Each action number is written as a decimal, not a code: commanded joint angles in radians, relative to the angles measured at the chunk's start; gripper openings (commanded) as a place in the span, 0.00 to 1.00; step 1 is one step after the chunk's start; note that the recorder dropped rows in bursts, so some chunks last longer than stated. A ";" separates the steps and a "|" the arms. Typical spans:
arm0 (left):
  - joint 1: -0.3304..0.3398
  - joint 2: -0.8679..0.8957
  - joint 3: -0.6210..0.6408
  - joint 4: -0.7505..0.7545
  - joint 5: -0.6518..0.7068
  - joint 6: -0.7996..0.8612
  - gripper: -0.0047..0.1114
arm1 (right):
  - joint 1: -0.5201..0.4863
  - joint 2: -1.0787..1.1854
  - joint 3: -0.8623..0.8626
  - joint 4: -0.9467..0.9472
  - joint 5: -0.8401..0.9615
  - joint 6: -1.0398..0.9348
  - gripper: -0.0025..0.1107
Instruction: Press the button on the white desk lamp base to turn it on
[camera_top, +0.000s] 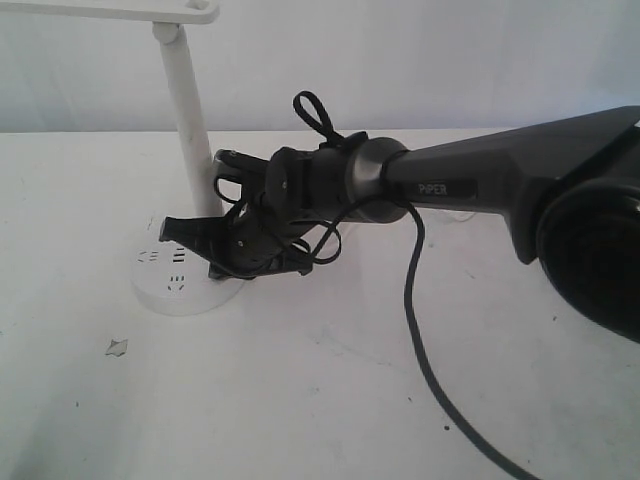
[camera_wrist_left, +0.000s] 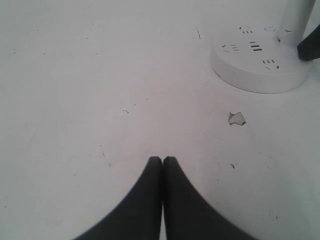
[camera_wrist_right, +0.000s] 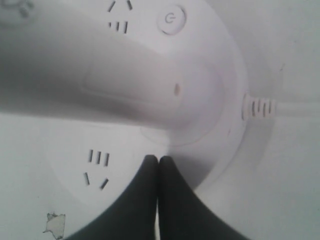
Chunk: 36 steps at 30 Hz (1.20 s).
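Two black claws were in the room, and both had their fingers pressed flat together, holding nothing. The left gripper (camera_wrist_left: 162, 160) hovered over bare table (camera_top: 300, 400), well apart from the white desk lamp base (camera_wrist_left: 255, 75).

The white desk lamp base (camera_top: 185, 290) lay flat on the left side of the table as the exterior view showed it, a round disc with dark socket holes (camera_top: 177, 282) on top. Its stem (camera_top: 187, 110) rose from the back of the disc, its long axis nearly upright and leaning a little to the left toward the top. The lamp head (camera_top: 110, 8) ran off from there to the left, roughly level, along the upper edge of the view. A white cord (camera_wrist_right: 280, 107) left the rim of the base.

The right arm (camera_top: 480, 180) reached in from the right and across the middle, a black cable (camera_top: 415, 330) trailing below it. The right gripper (camera_top: 172, 228) pointed left, its closed tips over the top of the base just in front of the stem. From its wrist camera the right gripper (camera_wrist_right: 158, 160) sat close to the foot of the stem (camera_wrist_right: 100, 75), beside a set of socket holes (camera_wrist_right: 97, 167). I could not tell whether it touched the plastic. The button (camera_wrist_right: 171, 19), a small round disc with a power mark, lay flush in the top of the base on the other side of the stem's foot, apart from the tips.

A small grey chip (camera_top: 117, 347) marked the table near the base.
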 joint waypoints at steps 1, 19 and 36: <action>-0.008 -0.003 0.002 -0.002 0.002 -0.001 0.04 | 0.002 -0.001 0.014 0.018 0.001 -0.002 0.02; -0.008 -0.003 0.002 -0.002 0.002 -0.001 0.04 | 0.002 -0.018 0.012 0.066 -0.034 -0.005 0.02; -0.008 -0.003 0.002 -0.002 0.002 -0.001 0.04 | 0.002 -0.010 0.012 0.063 -0.060 -0.005 0.02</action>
